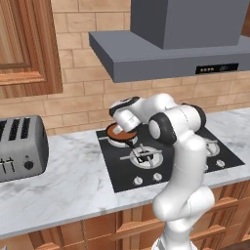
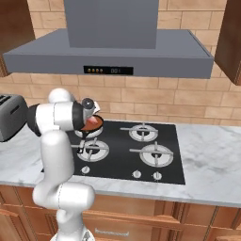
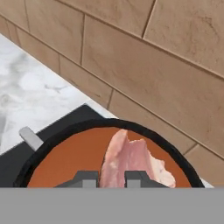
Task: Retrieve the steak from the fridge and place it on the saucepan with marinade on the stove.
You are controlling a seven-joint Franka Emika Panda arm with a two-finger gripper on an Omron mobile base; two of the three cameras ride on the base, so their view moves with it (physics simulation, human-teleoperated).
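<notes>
The stove (image 2: 127,150) is set into a marble counter (image 1: 58,180) below a grey hood (image 2: 108,52), with a brick wall (image 3: 144,57) close behind and a toaster (image 1: 19,146) well apart to the left. The pan (image 1: 118,133) is seen on the rear left burner; in the hand view its dark rim curves round the marinade (image 3: 65,162), and a pale stub that is an arm of the burner grate points toward the counter.

The gripper (image 3: 111,178) is held directly above the pan, and its fingers (image 3: 87,178) are clamped on the steak (image 3: 131,159). The steak stands on edge between them, over the marinade. Whether its far edge already touches the liquid cannot be told.

The placing step is judged to be nearly complete; only lowering and release remain.

Risks noted:
- The burner sits near the wall. A further reach forward could bring the hand against the brick.
- The pan is small and shallow. A descent off centre could strike the rim, shift the pan on its burner or tip it, and spill the marinade onto the stove.
- If released from height, the steak could splash liquid over the rim.
- The steak is limp and gripped on edge. It could fold, cling to a finger on opening, or drape across the rim and slide out.
</notes>
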